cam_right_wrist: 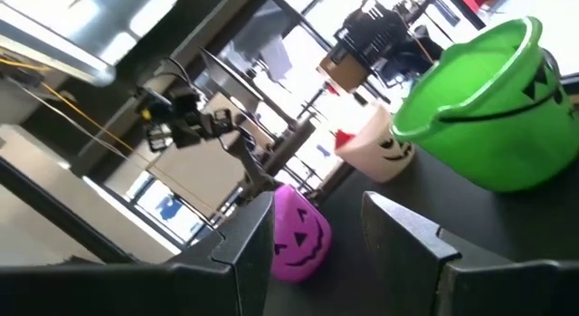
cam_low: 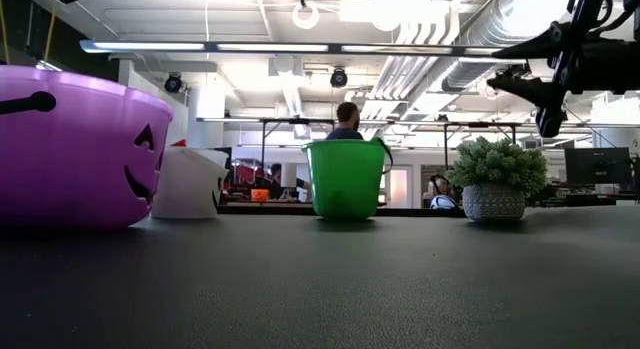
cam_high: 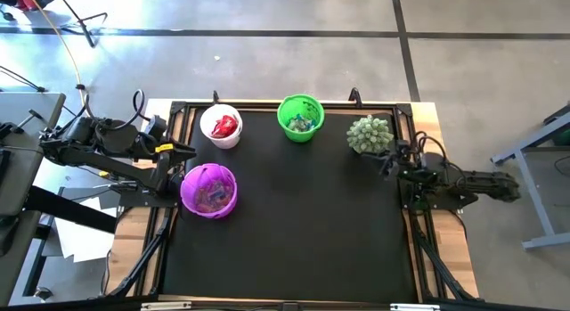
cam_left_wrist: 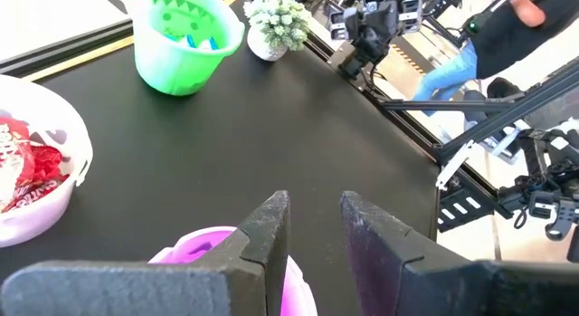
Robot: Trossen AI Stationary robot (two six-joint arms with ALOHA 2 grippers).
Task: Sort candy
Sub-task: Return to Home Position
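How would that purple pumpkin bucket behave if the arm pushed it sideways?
Probably light: the purple bucket looks like thin plastic holding only small candy. It would likely slide rather than tip, sitting squat and wide on the flat black mat. Its rounded wall may twist away from an off-centre push.

From above, the candy [cam_high: 212, 197] in the violet bucket [cam_high: 184, 188] is too small to tell apart, the low view's left edge cuts that bucket and its wall hides the candy, and the left gripper [cam_left_wrist: 315, 207] covers most of it in its wrist view.
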